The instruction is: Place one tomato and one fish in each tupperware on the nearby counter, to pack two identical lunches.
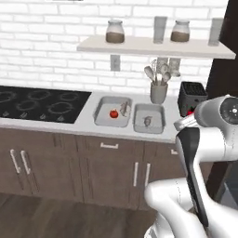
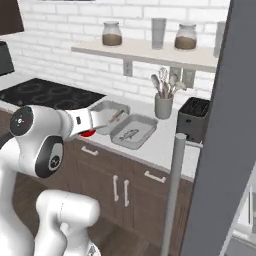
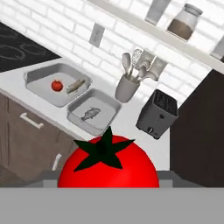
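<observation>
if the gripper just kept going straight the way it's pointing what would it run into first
Probably the counter between the tray with only a fish and the toaster, which the hand view centres on. The gripper carries a tomato; depth is unclear.

- Glossy white arm point(image 1: 211, 139), rounded shells all the way up.
- Dark grey round joint cap point(image 2: 22, 121) with a tiny red mark.
- Long black panel point(image 1: 193, 172) runs down one link.
- Bulbous white base segment point(image 2: 65, 212).

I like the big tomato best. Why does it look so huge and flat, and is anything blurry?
In the hand view the tomato sits close to the camera, evenly red without glare; in the left base view the tupperware looks soft and small, with faint shadows.
</observation>
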